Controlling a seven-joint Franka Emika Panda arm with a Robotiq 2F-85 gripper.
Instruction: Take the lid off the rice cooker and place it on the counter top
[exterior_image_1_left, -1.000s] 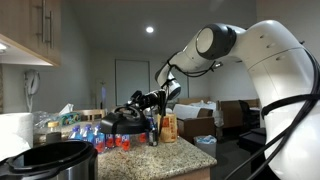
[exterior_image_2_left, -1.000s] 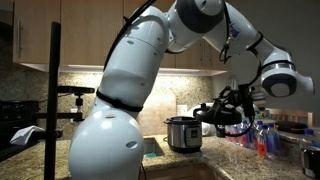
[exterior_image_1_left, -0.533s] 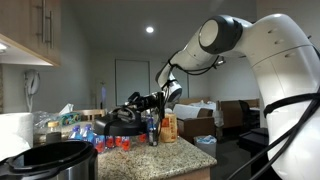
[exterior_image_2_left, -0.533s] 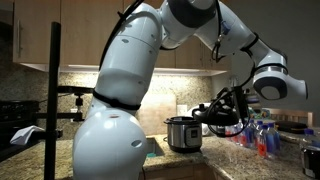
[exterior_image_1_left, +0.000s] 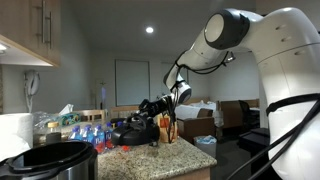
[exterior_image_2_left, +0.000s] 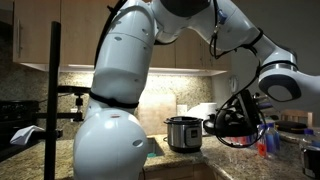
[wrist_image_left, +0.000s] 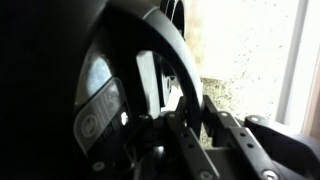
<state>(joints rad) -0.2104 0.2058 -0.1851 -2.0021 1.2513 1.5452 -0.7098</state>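
Observation:
My gripper (exterior_image_1_left: 156, 106) is shut on the raised handle of the black domed lid (exterior_image_1_left: 133, 131) and holds it tilted, low over the granite counter top (exterior_image_1_left: 193, 154). It hangs beside the bottles. In the other exterior view the lid (exterior_image_2_left: 233, 126) hangs under the gripper (exterior_image_2_left: 246, 104), to the right of the steel rice cooker (exterior_image_2_left: 183, 133). The cooker (exterior_image_1_left: 52, 160) stands open with its black rim showing. In the wrist view the lid (wrist_image_left: 95, 90) fills the left. The fingers (wrist_image_left: 186, 104) clamp its handle, with the speckled counter top (wrist_image_left: 245, 50) behind.
Several red-and-blue bottles (exterior_image_1_left: 88, 137) and an orange carton (exterior_image_1_left: 170, 128) stand on the counter near the lid. The bottles also show in an exterior view (exterior_image_2_left: 268, 140). A black stand (exterior_image_2_left: 52, 90) rises near the robot base. Wall cabinets (exterior_image_1_left: 30, 30) hang above.
My gripper has carried the lid downward and further away from the rice cooker, closer to the counter surface. The cooker has not moved.

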